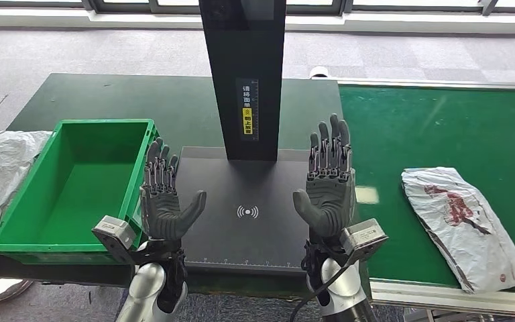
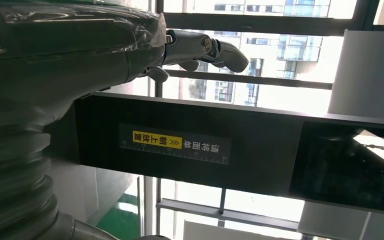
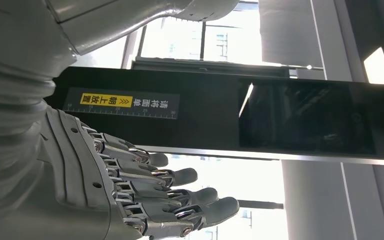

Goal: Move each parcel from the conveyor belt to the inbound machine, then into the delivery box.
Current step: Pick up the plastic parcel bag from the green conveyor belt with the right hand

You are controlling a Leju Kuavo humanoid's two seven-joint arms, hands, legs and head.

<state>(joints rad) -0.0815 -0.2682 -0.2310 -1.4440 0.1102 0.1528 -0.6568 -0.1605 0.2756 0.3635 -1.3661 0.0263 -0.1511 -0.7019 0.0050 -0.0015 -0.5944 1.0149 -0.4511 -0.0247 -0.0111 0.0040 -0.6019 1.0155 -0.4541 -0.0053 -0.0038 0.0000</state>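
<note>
Both our left hand (image 1: 164, 201) and right hand (image 1: 327, 184) are wide and hold nothing. We should reach the right hand to the parcel (image 1: 466, 225) at the frame's lower right, gripping its crumpled middle firmly.

Parcel (image 1: 466, 225) right of the right hand (image 1: 325, 191): crinkled glossy white plastic film, red print. Conveyor belt (image 1: 436, 127) matt green. Crate (image 1: 74, 191) beside the left hand (image 1: 164, 201): smooth green plastic. Scanner base (image 1: 248, 221) between hands: matt black; its post (image 1: 241, 67) glossy black. Hands: matt grey rubbery palms; arms brushed silver metal.
</note>
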